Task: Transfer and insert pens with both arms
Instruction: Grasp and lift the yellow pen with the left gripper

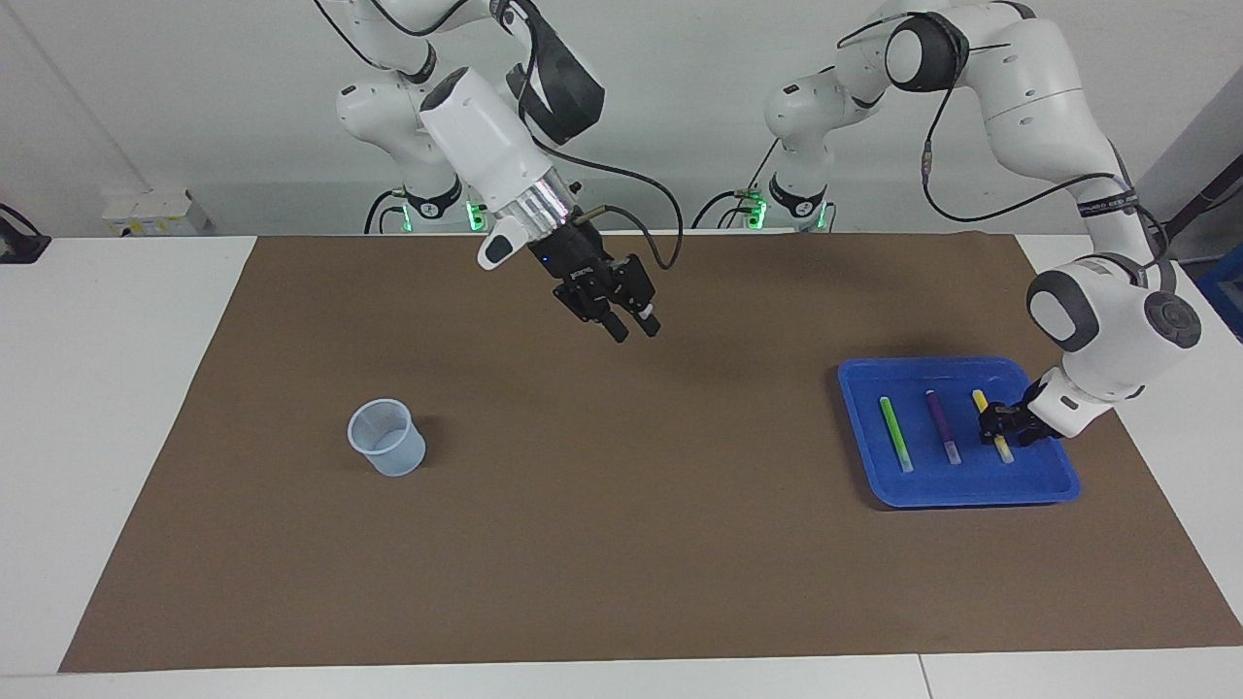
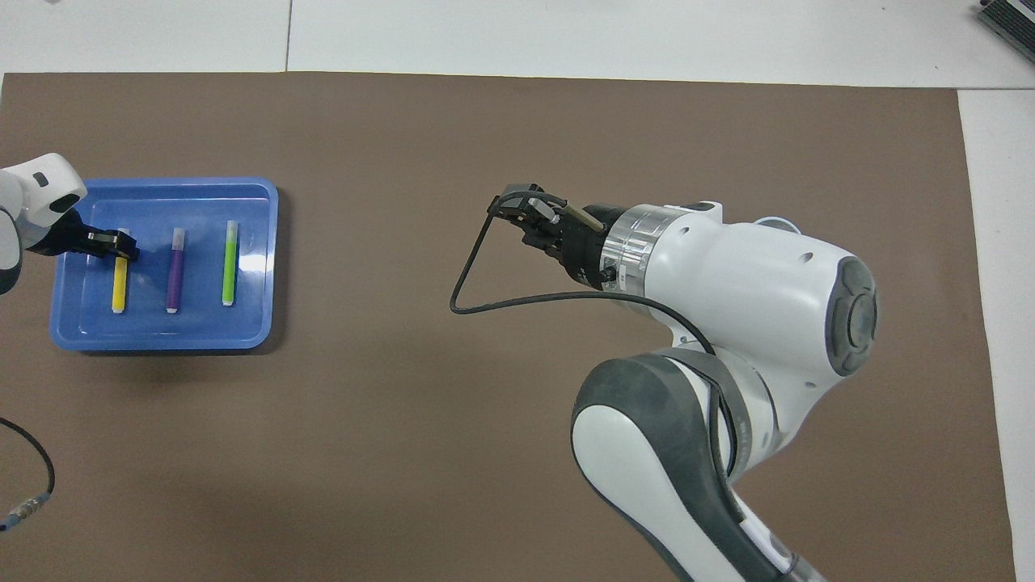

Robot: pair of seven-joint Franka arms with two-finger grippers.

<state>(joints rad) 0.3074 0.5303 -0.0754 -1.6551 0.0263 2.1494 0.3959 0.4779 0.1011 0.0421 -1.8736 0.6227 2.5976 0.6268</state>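
My left gripper (image 1: 992, 426) straddles the yellow pen (image 1: 983, 401) in the blue tray (image 1: 971, 490), jaws narrowing around it; whether they grip yet I cannot tell. The purple pen (image 1: 940, 419) and green pen (image 1: 893, 430) lie beside it. My right gripper (image 1: 632, 328) hangs mid-table, jaws partly apart and empty. This is the first pickup; next I need a firm clamp and a straight lift toward the cup (image 1: 387, 437).

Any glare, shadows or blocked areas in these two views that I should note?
Overhead view: a white glare patch on the blue tray beside the green pen; the right arm hides nearly all of the cup. Facing view: the cup is unobstructed and casts a soft shadow; a faint shadow lies under the right end effector.
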